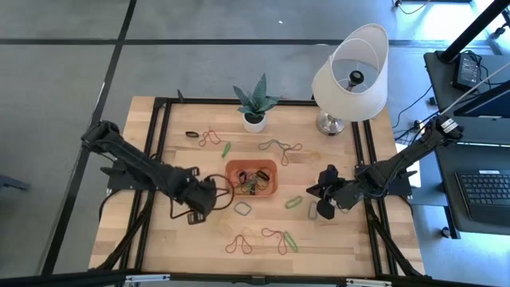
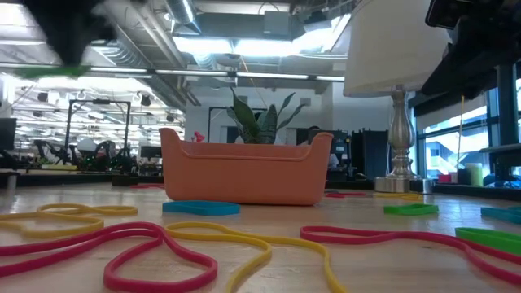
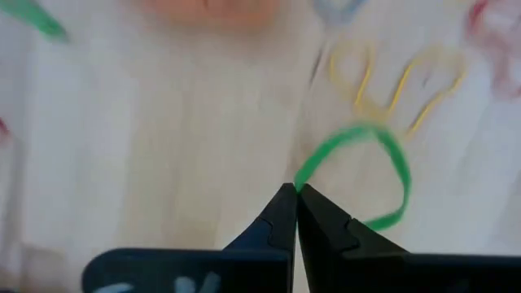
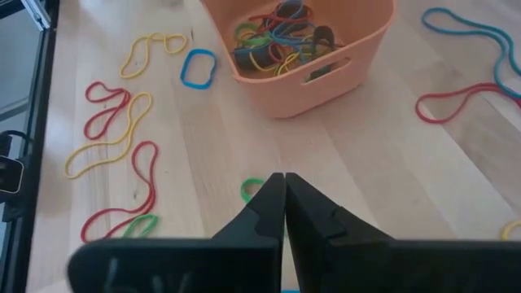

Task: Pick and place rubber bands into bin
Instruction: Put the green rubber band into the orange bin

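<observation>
Left wrist view is blurred; loose band counts on the tabletop are unreliable. One bin, frame centre, holds a tangled pile of rubber bands. Two arms: left end effector, left of the bin, pinched shut on a green band; right end effector, right of the bin, closed, empty, over a small green loop.

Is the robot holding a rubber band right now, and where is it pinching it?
Yes. The left gripper pinches a green rubber band at one point on its loop. The right gripper is shut on nothing.
</observation>
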